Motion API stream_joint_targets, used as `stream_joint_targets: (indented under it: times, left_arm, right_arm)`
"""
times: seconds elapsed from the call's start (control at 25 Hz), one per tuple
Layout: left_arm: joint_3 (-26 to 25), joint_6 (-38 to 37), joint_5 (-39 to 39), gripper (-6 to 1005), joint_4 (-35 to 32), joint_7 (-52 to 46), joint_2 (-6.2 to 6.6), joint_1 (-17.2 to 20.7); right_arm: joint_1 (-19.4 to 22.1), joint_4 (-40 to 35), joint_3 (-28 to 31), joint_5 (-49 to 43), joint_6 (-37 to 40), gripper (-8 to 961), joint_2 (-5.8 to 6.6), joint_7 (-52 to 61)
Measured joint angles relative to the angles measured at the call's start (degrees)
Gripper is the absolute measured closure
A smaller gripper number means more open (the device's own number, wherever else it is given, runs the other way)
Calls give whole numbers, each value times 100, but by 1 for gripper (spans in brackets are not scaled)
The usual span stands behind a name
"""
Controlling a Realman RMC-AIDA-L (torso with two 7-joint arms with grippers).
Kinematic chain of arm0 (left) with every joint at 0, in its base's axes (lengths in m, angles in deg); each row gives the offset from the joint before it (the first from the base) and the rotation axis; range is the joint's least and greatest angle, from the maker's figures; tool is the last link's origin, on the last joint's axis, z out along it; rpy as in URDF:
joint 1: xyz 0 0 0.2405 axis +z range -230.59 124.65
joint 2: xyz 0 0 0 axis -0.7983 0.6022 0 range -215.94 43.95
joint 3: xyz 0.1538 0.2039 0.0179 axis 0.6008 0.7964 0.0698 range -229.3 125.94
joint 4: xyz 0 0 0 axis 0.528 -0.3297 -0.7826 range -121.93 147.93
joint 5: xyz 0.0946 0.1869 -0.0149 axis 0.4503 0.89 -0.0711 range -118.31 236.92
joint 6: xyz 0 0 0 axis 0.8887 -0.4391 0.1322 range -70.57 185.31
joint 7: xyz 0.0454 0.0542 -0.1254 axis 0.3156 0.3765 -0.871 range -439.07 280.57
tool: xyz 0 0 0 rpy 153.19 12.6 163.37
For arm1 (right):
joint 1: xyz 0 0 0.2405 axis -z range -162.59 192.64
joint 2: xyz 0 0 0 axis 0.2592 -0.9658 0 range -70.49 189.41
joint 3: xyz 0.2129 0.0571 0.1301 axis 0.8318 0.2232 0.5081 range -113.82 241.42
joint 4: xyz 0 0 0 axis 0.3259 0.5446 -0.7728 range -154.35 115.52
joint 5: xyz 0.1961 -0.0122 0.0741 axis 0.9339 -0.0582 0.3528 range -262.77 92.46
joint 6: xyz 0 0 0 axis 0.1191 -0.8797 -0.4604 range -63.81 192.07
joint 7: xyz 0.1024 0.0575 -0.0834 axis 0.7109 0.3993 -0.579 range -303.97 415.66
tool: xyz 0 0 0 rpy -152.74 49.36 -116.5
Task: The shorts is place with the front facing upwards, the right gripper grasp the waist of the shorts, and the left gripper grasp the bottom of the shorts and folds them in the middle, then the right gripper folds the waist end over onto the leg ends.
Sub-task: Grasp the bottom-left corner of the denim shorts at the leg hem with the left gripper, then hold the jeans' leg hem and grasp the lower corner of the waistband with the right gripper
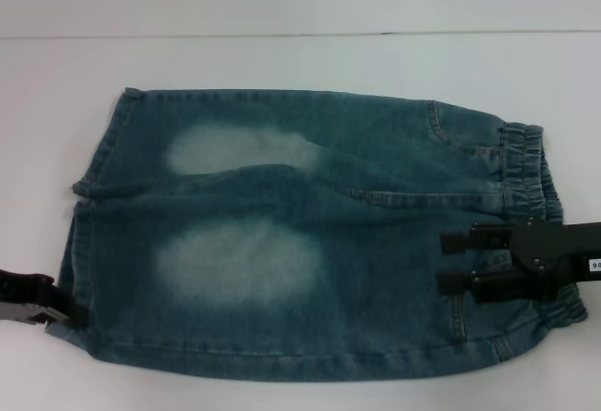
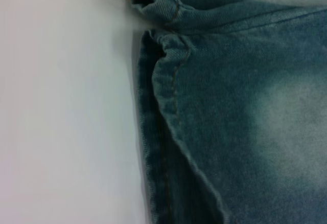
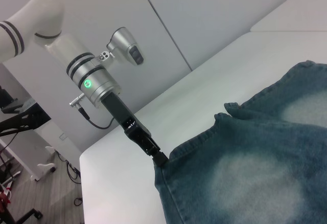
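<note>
1. I see the table [image 1: 282,64], white, with the shorts [image 1: 310,233] flat on it, front up, waist [image 1: 531,172] toward my right.
2. My right gripper [image 1: 446,263] sits over the waist end, fingers spread.
3. My left gripper [image 3: 159,157] meets the leg ends [image 1: 80,242] at the near corner; I cannot tell its grip.

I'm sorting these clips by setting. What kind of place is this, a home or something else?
Probably a robotics lab or test room, not a home. The denim shorts lie on a bare white table, plain pale wall panels stand behind, and cables trail on the floor beside equipment stands.
</note>
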Motion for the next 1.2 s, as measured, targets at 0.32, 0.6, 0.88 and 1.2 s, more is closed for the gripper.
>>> stream_joint_targets:
  times: [0.32, 0.6, 0.88, 1.2]
  left_arm:
    - [-7, 10, -5, 887, -1, 41, 0, 7]
    - [-48, 52, -175, 928, -1, 48, 14, 1]
    - [-63, 70, -321, 929, -1, 51, 41, -27]
    - [-122, 43, -458, 928, -1, 44, 83, -122]
  right_arm:
    - [-18, -28, 46, 20, 44, 133, 0, 66]
    - [-152, -281, 156, 315, 430, 134, 299, 1027]
    - [-103, -1215, 38, -47, 758, 134, 739, 2052]
    - [-222, -1913, -18, -1676, 863, 134, 844, 2219]
